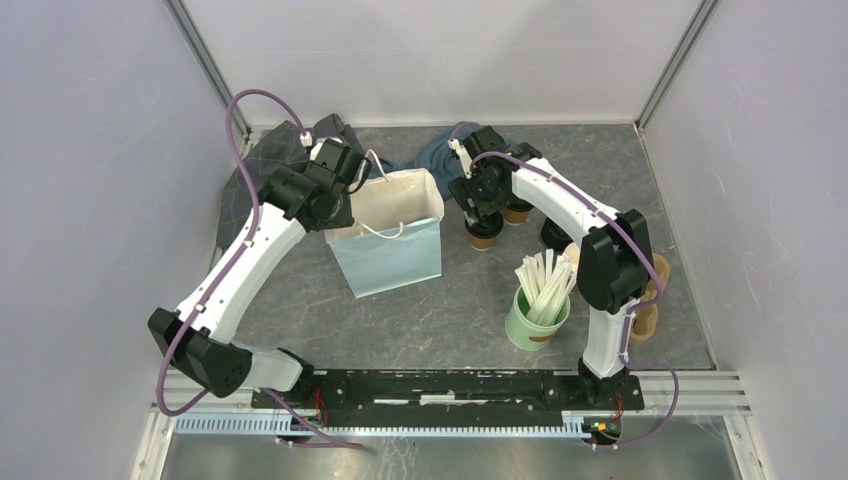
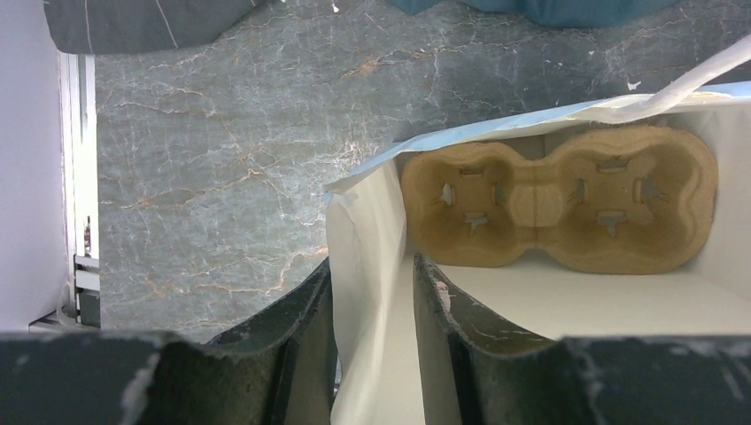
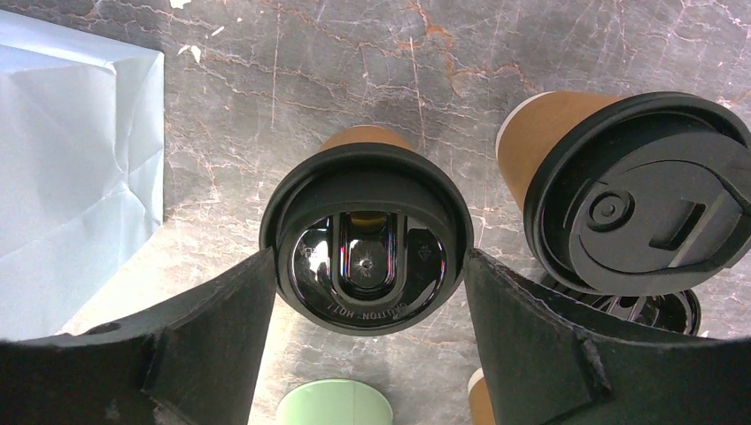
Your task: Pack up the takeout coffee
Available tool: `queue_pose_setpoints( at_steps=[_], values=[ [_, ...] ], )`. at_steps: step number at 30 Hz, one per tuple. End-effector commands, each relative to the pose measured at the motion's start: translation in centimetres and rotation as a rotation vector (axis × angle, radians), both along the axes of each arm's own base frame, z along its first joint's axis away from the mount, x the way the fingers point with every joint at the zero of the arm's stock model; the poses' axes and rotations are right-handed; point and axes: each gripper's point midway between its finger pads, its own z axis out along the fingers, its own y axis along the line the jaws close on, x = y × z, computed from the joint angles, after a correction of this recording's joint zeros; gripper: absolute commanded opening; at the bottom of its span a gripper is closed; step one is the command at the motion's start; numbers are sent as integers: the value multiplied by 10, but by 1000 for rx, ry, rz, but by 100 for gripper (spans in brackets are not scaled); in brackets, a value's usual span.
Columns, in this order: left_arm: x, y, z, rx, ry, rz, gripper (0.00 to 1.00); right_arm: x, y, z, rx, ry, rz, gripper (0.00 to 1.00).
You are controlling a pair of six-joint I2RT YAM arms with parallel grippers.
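Note:
Two takeout coffee cups, brown kraft with black sip lids, stand right of the bag. My right gripper (image 3: 370, 257) has a finger touching each side of the nearer cup's lid (image 3: 367, 239), so it is shut on that cup (image 1: 484, 235), which stands on the table. The second cup (image 3: 638, 190) is just beside it (image 1: 517, 212). My left gripper (image 2: 372, 261) is part open at the rim of the light blue paper bag (image 1: 385, 250), with a finger on each side of its wall (image 2: 363, 248). A brown pulp cup carrier (image 2: 558, 199) lies in the bag's bottom with both wells bare.
A green cup of pale wooden stirrers (image 1: 537, 318) stands in front of the right arm. Lidless brown cups (image 1: 650, 300) are stacked at the right. Spare black lids (image 3: 660, 310) lie beside the second cup. Dark cloths (image 1: 275, 150) lie at the back.

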Motion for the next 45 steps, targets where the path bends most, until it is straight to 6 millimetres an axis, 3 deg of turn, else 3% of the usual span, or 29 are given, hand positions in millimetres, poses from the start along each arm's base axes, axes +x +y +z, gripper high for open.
queue_pose_setpoints(
  at_steps=[1,9,45],
  values=[
    [8,-4,13,-28,-40,7,42,12,1,11,-2,-51,8,81],
    [8,-3,12,-30,-39,8,42,11,0,5,-1,-34,11,74],
    [6,-2,11,-31,-35,5,42,3,-3,-7,-3,-1,18,79]
  ],
)
